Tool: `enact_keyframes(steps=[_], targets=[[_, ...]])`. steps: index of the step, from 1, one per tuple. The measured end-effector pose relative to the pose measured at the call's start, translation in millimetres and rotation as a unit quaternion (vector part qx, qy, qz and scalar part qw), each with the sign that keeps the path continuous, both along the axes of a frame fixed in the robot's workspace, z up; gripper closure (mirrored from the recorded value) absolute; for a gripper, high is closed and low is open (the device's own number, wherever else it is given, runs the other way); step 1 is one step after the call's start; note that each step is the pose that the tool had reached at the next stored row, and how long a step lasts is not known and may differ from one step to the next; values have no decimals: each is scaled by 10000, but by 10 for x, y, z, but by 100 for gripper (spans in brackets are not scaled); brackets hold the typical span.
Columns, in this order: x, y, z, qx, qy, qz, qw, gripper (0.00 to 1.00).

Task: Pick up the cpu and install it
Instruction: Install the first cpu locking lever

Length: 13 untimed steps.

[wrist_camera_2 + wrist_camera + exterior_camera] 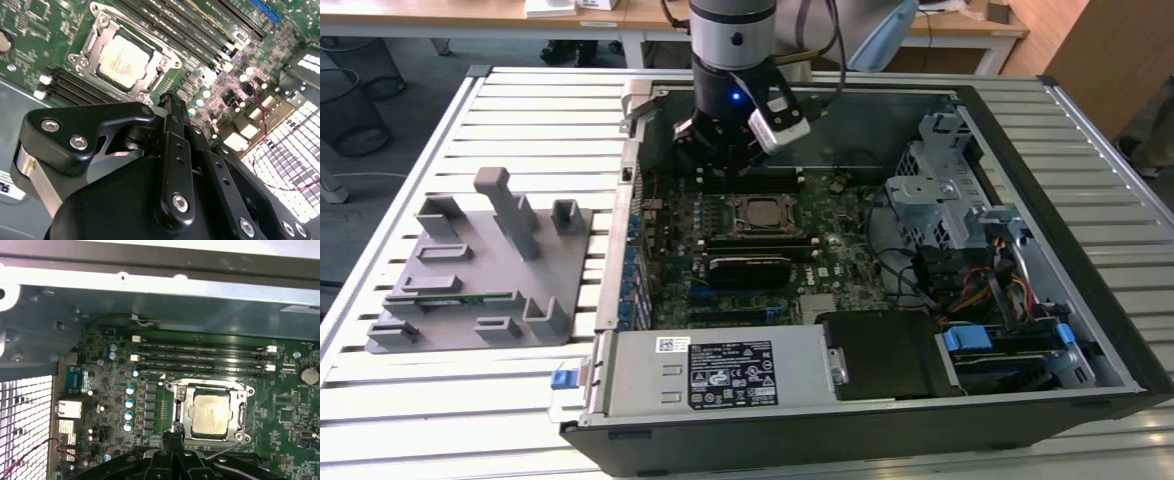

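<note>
Broadly, by size: pale slatted metal table (494,420). Open black desktop computer case (1067,250), lying on its side on the table. Green motherboard (841,265) on the case floor, with long black memory slots (200,360) near the socket. Grey plastic fixture plate (474,275) with upright blocks, on the table at the exterior view's left, just beside the case. Silver-and-black robot arm (731,40), reaching down into the case from above. Black gripper (170,102), fingers pressed together and holding nothing, poised close above the board just beside the socket. Square metal-framed socket (210,412) on the motherboard. Small flat square cpu (122,60) with silvery-grey metal top, seated flat within the socket frame, apart from the gripper.
</note>
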<state>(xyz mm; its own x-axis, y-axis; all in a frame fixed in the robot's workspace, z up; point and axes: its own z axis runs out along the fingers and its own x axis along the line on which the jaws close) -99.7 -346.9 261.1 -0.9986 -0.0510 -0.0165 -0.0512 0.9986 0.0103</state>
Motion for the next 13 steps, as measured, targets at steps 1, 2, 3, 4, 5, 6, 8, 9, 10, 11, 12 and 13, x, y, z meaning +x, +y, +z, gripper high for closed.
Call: enact_keyframes(steps=[1,2,3,4,5,6,8,9,10,11,12,13], targets=[[-17,1,0,0,-2,3,10000,89],[-31,3,-1,0,-4,6,10000,89],[-43,7,-1,-1,-4,8,10000,89],[-57,11,-1,-1,-6,8,10000,89],[-70,15,-1,-1,-7,9,10000,89],[-80,20,-2,0,-8,9,10000,89],[-102,32,-2,-1,-8,10,10000,89],[-115,40,-3,0,-9,11,10000,89],[-125,58,-3,-1,-9,12,10000,89],[-131,79,-4,0,-9,14,10000,89],[-137,102,-5,0,-10,16,10000,89],[-144,127,-6,0,-10,19,10000,89]])
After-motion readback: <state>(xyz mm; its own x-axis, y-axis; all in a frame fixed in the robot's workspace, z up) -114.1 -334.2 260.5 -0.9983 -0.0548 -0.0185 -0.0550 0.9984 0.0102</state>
